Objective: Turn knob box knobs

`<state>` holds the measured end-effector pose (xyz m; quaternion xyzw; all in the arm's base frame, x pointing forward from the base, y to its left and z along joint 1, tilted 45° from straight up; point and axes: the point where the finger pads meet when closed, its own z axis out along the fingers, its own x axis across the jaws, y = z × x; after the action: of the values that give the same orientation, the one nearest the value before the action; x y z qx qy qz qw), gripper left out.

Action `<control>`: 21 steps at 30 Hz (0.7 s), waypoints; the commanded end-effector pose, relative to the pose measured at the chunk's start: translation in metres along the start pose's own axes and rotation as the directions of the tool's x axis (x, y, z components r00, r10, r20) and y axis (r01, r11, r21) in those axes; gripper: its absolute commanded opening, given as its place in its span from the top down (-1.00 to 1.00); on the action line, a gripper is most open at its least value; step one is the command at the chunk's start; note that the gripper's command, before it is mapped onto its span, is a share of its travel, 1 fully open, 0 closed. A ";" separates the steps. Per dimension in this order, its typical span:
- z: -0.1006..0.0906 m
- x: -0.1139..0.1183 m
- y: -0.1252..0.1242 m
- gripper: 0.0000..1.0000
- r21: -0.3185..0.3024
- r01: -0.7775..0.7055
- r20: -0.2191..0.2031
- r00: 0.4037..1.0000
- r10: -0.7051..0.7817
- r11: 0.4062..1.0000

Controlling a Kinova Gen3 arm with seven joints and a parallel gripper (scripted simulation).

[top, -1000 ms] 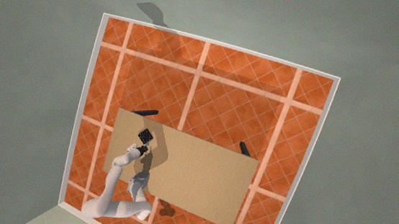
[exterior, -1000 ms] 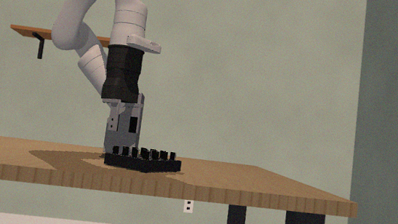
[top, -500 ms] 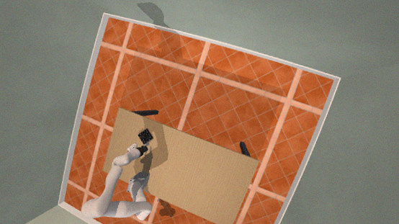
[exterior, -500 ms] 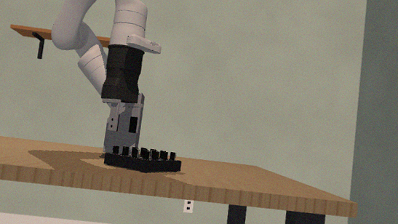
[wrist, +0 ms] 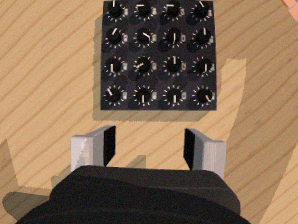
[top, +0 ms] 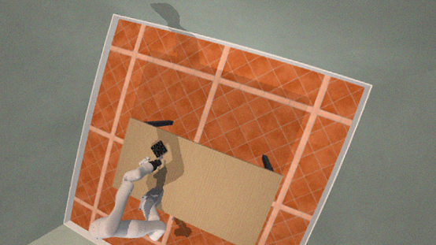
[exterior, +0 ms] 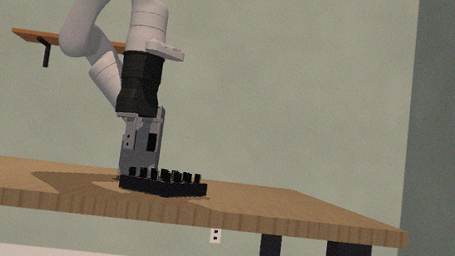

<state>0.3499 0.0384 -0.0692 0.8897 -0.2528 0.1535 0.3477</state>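
Sixteen small black knobs in a four-by-four grid crown the flat black square knob box [wrist: 158, 54], which stands on its feet on the pale wooden table [exterior: 304, 212], toward the end of the table nearest the white robot arm [top: 120, 201]. Working from left to right in the wrist view, you see the left grey finger [wrist: 93, 145], then the bare wood between, then the right grey finger; the two-finger gripper [wrist: 149, 147] stands fully spread and holds nothing. It sits just beside the near edge of the knob box, not over any knob, and in the exterior view its tips hang low, close to the table at the box's far left corner. Judge the step in hand as the approach: no knob is gripped, so both C1 and C3 remain to be turned. The socket side and the printed names are too small to read, so you cannot tell which row is C. Before you advance, establish the box's front, then centre the spread fingers over C1, descend around that knob only, and close.
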 end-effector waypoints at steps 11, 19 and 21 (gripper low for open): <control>-0.002 -0.008 -0.009 -1.00 -0.007 0.371 0.024 0.928 -0.371 0.929; -0.005 -0.011 -0.014 -1.00 -0.002 0.640 0.038 0.768 -0.639 0.769; -0.006 -0.010 -0.016 -1.00 0.001 0.717 0.039 0.696 -0.717 0.697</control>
<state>0.3437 0.0539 -0.0790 0.9203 0.0623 0.0156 0.3858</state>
